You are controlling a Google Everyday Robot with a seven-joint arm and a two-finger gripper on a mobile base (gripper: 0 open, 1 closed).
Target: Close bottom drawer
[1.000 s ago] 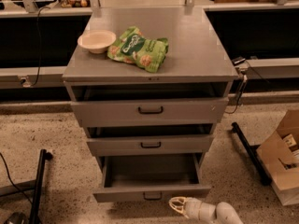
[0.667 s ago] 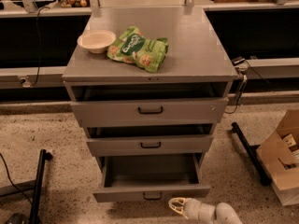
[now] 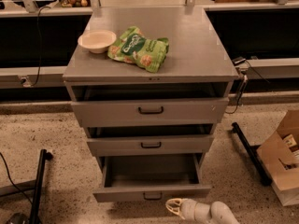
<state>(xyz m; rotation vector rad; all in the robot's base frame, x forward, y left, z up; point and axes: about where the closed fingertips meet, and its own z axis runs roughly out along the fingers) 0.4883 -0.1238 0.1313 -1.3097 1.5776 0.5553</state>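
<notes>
Bottom drawer of the grey cabinet is pulled well out, inside showing, black bar handle centred on its low front. Gripper sits at the btm edge of the view, just in front of that drawer front & a bit right of the handle, not touching it (can't tell if it's open or closed). Mid drawer & top drawer stick out slightly. On top: pale bowl beside a green snack bag
</notes>
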